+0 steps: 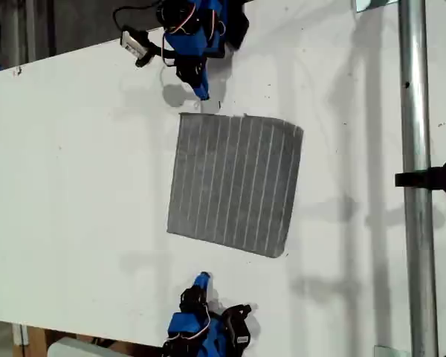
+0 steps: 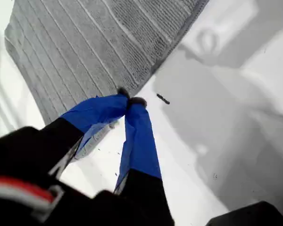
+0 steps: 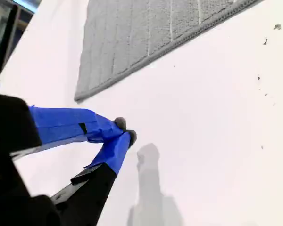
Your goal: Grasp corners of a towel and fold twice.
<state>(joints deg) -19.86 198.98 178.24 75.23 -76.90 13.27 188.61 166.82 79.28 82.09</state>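
The grey striped towel lies flat and unfolded in the middle of the white table. All of its corners rest on the table; one shows in the second wrist view. My first gripper is at the top of the exterior view, shut on nothing. Its tips hover just short of the towel's near hem. At the bottom of the exterior view my second gripper is shut and empty. It sits a short gap away from the towel's other hem.
A metal pole with a black clamp runs down the exterior view's right side. The table's edge slants across that view's top left. A few dark specks mark the table near my first gripper.
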